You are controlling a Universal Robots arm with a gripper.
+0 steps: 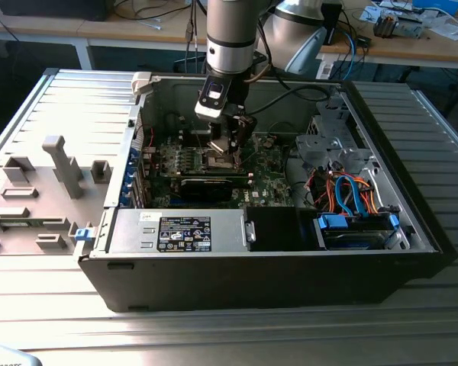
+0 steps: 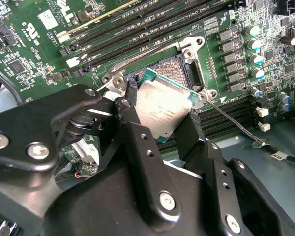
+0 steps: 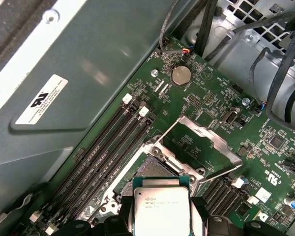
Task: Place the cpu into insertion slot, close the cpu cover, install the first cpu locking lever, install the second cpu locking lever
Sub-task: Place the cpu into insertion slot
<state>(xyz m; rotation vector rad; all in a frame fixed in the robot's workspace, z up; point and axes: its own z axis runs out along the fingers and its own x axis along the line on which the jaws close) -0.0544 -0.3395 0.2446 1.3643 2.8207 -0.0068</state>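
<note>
- Just above the insertion slot (image 3: 148, 166), the gripper (image 2: 162, 112) has its two black fingers (image 2: 129, 120) clamped on opposite edges of the cpu (image 2: 163, 103), whose silver-grey top faces up in both wrist views.
- The cpu is held tilted over the middle of the motherboard (image 1: 269, 164). One edge is low over the slot's frame, and whether it touches cannot be told.
- The cpu cover (image 3: 199, 143) stands swung open off the slot. It lies on the side toward the coin battery (image 3: 181, 75), and green board shows through its square window.
- A thin locking lever (image 2: 232, 119) juts free from one corner of the slot, slanting over the memory slots (image 2: 221, 115) toward the motherboard's edge.
- More memory slots (image 3: 104, 156) run along the slot's other side, close to the case wall.
- In the exterior view the arm (image 1: 231, 34) reaches straight down into the open computer case (image 1: 214, 278), the gripper (image 1: 227, 145) low over the board, near the case's back wall.
- The case lies on its side on a ribbed metal tabletop (image 1: 69, 305), close to its back edge.
</note>
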